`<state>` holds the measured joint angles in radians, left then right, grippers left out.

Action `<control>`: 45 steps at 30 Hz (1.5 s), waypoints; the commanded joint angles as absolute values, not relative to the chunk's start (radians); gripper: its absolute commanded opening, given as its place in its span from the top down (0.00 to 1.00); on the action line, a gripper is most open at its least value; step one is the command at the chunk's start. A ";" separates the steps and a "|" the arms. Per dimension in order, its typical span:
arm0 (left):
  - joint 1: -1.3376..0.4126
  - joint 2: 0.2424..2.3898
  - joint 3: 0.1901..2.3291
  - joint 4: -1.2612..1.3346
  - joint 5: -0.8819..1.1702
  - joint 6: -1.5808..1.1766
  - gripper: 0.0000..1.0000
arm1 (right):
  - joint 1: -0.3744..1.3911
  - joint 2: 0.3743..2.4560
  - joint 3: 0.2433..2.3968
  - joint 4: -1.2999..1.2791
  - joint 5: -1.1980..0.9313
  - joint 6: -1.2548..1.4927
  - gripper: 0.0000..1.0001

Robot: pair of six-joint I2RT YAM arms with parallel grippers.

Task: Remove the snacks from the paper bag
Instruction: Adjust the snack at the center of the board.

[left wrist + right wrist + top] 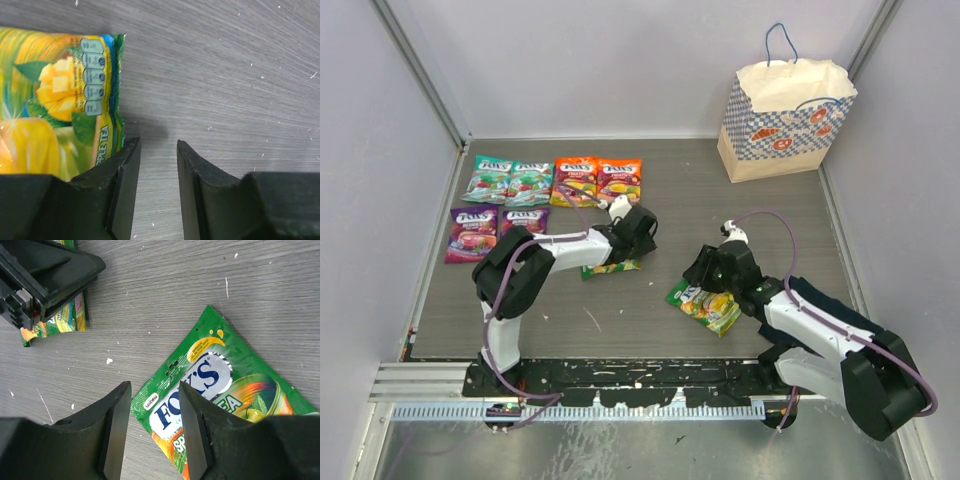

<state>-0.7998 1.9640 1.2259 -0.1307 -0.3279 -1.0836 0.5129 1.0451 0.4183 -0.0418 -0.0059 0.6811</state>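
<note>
The gray, scratched desk (740, 210) is sitting between pale walls (620, 60). The bag (782, 120) is standing far beyond the right gripper (155, 410), which is hanging with jaws apart over a green snack (210, 375). The left gripper (157, 165) is also holding its jaws apart, with a yellow snack (55, 115) lying just left of it.

Even, diffuse light from above fills your top view, casting only faint, soft shadows on the grey table (670, 190). On your left wrist camera, glare sheens the glossy green-yellow packet (30, 145), which throws a soft shadow rightward; your right wrist picture is crisp.
</note>
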 commanded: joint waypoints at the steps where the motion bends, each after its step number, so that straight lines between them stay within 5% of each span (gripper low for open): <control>1: -0.808 1.913 1.129 -0.081 -0.311 -1.107 0.62 | 0.503 1.030 0.419 -0.015 -0.019 0.660 0.51; 14: -0.807 1.659 0.785 -0.193 -0.058 -0.944 0.58 | 0.499 1.081 0.433 0.024 -0.057 0.654 0.51; 22: -0.639 1.342 0.700 -0.489 -0.186 -0.861 0.34 | 0.499 1.095 0.426 0.052 -0.093 0.649 0.51; 28: -0.472 1.191 0.722 -0.513 -0.144 -0.809 0.30 | 0.498 1.090 0.424 0.057 -0.132 0.639 0.50; 35: -0.763 1.309 0.877 -0.516 -0.240 -0.866 0.27 | 0.497 1.093 0.421 0.061 -0.126 0.617 0.48; 45: -0.759 1.502 0.961 -0.337 -0.305 -0.862 0.28 | 0.497 1.089 0.398 0.073 -0.160 0.599 0.47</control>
